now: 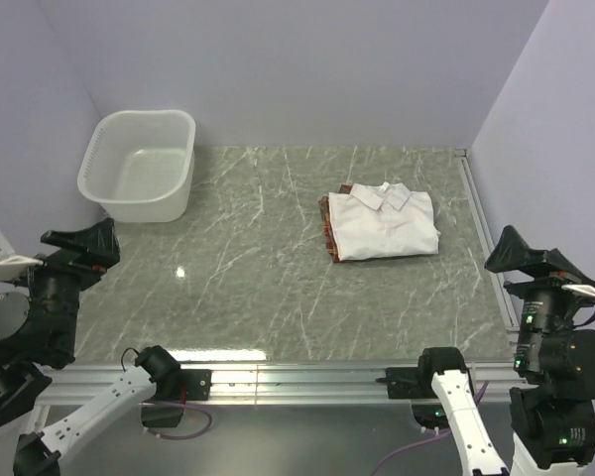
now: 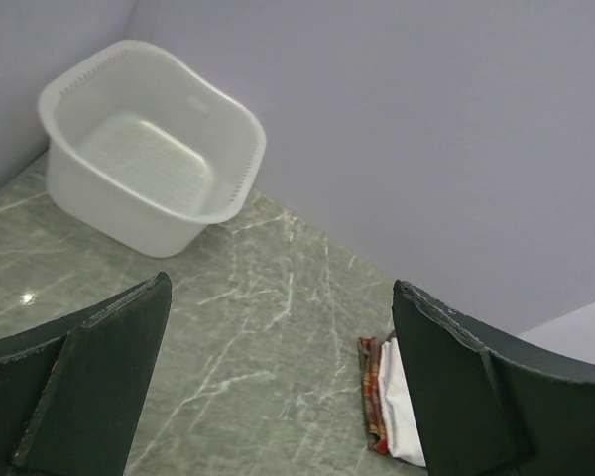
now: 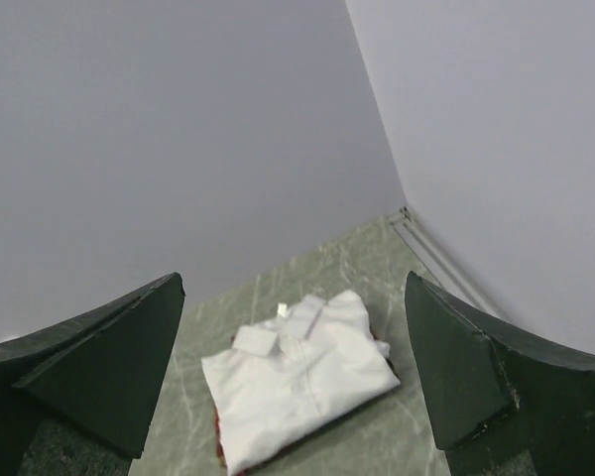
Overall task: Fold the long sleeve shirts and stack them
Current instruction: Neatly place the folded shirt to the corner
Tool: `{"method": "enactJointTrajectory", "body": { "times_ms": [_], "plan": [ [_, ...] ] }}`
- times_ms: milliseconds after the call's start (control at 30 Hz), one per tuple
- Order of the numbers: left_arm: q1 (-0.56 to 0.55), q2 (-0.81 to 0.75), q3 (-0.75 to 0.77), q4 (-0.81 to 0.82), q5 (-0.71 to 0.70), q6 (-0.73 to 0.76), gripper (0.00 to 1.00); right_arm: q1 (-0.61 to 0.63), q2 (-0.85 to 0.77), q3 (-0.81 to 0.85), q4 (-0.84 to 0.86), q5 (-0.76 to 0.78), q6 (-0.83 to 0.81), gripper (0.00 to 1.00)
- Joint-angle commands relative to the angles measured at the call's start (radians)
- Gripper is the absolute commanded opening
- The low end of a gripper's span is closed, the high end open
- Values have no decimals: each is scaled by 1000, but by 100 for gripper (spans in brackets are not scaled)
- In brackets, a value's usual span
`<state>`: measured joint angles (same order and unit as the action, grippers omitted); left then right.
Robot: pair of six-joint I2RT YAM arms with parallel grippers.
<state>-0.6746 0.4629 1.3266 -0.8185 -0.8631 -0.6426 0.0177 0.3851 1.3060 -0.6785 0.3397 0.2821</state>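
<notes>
The plain white collared cloth shirt (image 1: 385, 225) is lying folded on top of the red-orange plaid shirt (image 1: 326, 230), right of centre on the grey marbled table (image 1: 238, 288) and well apart from the white plastic laundry basket (image 1: 144, 115). The left gripper (image 2: 280, 288) and right gripper (image 3: 296, 281) are hanging wide open, holding nothing. Reaching back in is risking a snagged collar and a skewed stack. The plaid shirt is showing only as a thin edge, so its fold is hard to judge.

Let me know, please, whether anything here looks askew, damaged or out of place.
Nothing stands out. The white shirt lies folded on the plaid shirt, whose edge shows along one side. The stack is neat, only slightly turned. The basket stands upright and empty.
</notes>
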Motion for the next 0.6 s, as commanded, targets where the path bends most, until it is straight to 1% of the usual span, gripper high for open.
{"method": "enactJointTrajectory", "body": {
  "times_ms": [0, 133, 233, 400, 567],
  "plan": [
    [0, -49, -50, -5, -30, 67, 99, 40, -60, -72, 57, 67, -44, 99],
    [0, -101, -107, 13, -25, 41, 99, 56, -118, -177, 71, 67, -43, 99],
    [0, -122, -151, 62, -7, 58, 99, 67, -135, -215, 86, 67, -41, 99],
    [-2, -107, -167, 59, -30, 35, 99, 85, -160, -258, 115, 81, -54, 99],
    [0, -89, -167, 76, -37, 37, 99, 94, -173, -263, 122, 96, -63, 98]
  ]
}}
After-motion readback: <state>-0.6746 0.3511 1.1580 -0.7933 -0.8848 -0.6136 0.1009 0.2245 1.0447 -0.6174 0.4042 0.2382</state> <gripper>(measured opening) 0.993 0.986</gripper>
